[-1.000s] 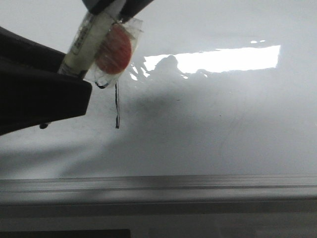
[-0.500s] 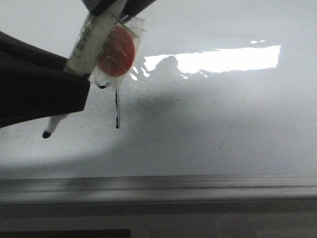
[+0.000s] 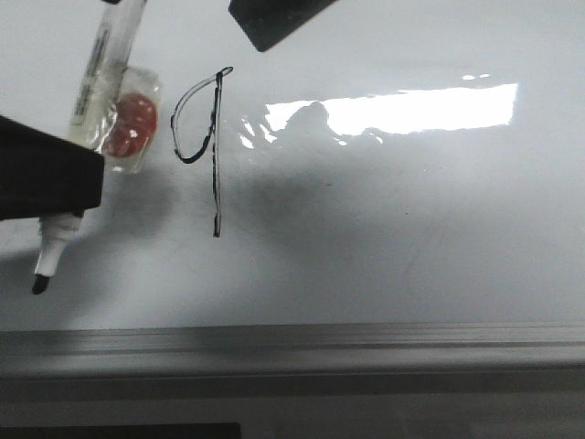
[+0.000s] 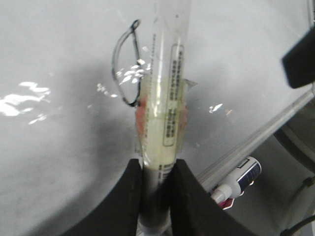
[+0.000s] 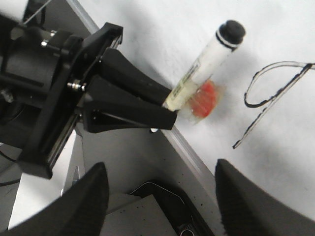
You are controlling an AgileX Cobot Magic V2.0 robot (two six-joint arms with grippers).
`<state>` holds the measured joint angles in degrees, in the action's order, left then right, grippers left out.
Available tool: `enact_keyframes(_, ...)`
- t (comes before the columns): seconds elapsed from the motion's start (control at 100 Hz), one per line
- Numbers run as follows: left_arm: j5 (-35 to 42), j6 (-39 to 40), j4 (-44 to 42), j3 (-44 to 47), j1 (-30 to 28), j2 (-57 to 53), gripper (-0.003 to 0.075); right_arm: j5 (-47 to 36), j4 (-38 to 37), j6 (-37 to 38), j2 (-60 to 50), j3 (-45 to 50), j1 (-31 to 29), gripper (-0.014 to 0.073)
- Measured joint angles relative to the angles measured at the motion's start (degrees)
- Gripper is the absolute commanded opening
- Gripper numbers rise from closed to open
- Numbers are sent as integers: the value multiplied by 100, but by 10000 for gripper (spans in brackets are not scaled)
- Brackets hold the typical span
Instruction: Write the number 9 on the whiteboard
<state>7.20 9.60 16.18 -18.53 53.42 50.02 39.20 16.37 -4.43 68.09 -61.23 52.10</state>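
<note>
The number 9 [image 3: 208, 146] is drawn in thin black line on the whiteboard [image 3: 411, 238], a narrow loop joined to a long straight stem. It also shows in the left wrist view [image 4: 123, 64] and the right wrist view [image 5: 270, 93]. My left gripper [image 4: 156, 196] is shut on a white marker [image 3: 101, 73] with a red taped patch [image 3: 131, 123]. The marker's black tip [image 3: 39, 285] points down, left of and lower than the 9's stem. My right gripper [image 5: 162, 206] is open and empty; one of its fingers [image 3: 274, 18] hangs above the 9.
The board's grey metal frame edge [image 3: 292, 352] runs along the near side. A second marker [image 4: 241, 179] lies off the board beside the frame. A bright glare patch [image 3: 411, 108] lies right of the 9. A dark flat shape shows below the left gripper.
My left gripper has carried the marker left and down, away from the 9, so the whole figure now shows. The dark finger at the top has shifted right.
</note>
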Motion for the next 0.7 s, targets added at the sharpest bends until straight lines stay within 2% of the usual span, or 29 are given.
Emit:
enact_keyframes(0.1, -167, 0, 499, 0, -331, 0, -21, 0, 0, 11, 0, 0, 0, 398)
enact_keyframes(0.25, -267, 0, 666, 0, -680, 0, -21, 0, 12, 11, 0, 0, 0, 398)
enact_keyframes(0.7, -144, -22, 650, -2, -711, 339, -20, 0, 51, 11, 0, 0, 0, 398)
